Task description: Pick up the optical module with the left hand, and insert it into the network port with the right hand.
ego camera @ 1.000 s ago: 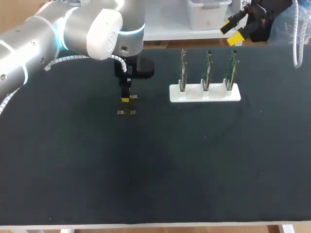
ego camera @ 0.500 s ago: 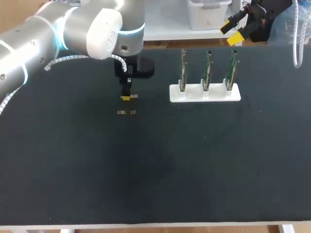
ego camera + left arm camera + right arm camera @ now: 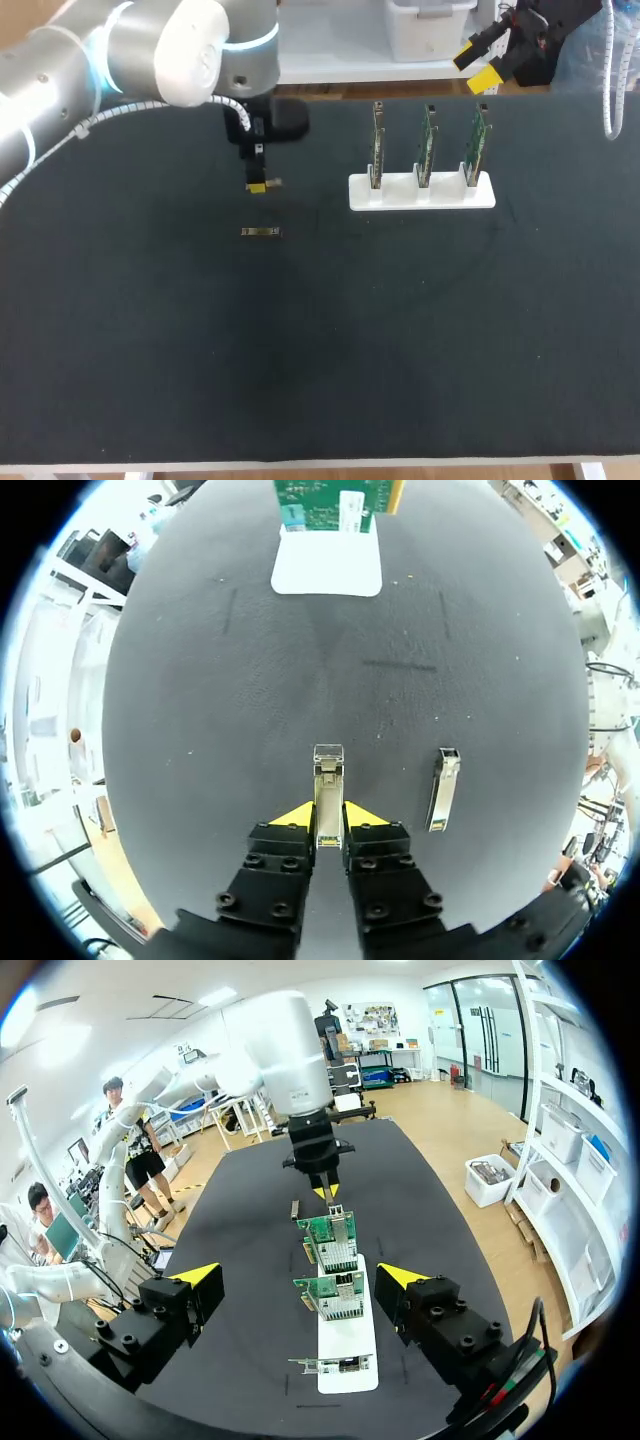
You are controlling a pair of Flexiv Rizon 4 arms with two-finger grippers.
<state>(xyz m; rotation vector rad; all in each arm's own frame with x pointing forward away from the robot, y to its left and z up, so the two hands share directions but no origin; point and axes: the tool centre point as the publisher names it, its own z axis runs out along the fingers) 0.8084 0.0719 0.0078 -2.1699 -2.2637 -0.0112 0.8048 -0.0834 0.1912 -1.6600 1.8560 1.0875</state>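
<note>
Left gripper (image 3: 258, 186) now sits higher and farther back over the black table mat (image 3: 350, 350) than 0.5 s and 1.0 s ago, when its yellow tips were low, just behind the spare silver module (image 3: 261, 232) lying on the mat. The whole left arm has shifted up and back with it.

The left wrist view shows the slim silver optical module (image 3: 326, 780) clamped between the 2 yellow fingertips (image 3: 295, 815). It is pinched from both sides with its nose sticking out ahead of the gripper. The spare silver module (image 3: 443, 788) lies flat beside the gripper, apart from it, and has not moved across the 3 head frames.

Judgement: the pick looks done and this is the lift-off. Next comes carrying the module toward the right arm.

The right gripper (image 3: 298, 1277) hangs at the far right table edge with fingers spread wide and nothing between them, same place as before.

The white slotted holder (image 3: 420, 192) with 3 upright green circuit boards (image 3: 427, 140) is unchanged, well right of the left gripper. The ports on the boards look empty in the right wrist view, so insertion is not started. The handover is still needed, and the thin module could twist in the pinch during the swap.
</note>
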